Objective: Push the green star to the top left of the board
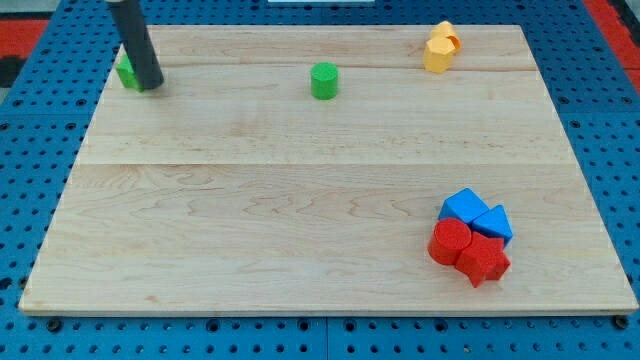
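A green block [126, 72], mostly hidden behind my rod, sits near the top left corner of the wooden board [300, 200]; its shape cannot be made out. My tip [151, 86] rests on the board right against that block's right side. A green cylinder [324, 81] stands at the top middle, well to the right of my tip.
Two yellow blocks [440, 49] sit touching at the top right. At the lower right, two blue blocks [476, 214] and two red blocks [467, 250] form a tight cluster. The board lies on a blue pegboard [40, 140].
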